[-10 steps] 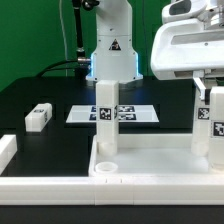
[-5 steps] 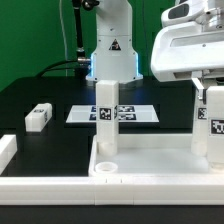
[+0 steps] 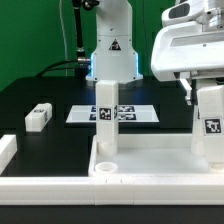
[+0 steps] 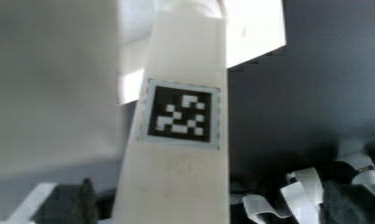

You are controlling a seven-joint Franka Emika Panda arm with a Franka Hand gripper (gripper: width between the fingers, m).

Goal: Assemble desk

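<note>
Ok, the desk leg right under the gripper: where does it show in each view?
Exterior view: the leg stands upright at the exterior view's right edge, in the corner of the desk top.
Wrist view: the leg runs through the middle of the picture, seen close up.
Shared landmark: the black-and-white tag on the leg's face.
</note>
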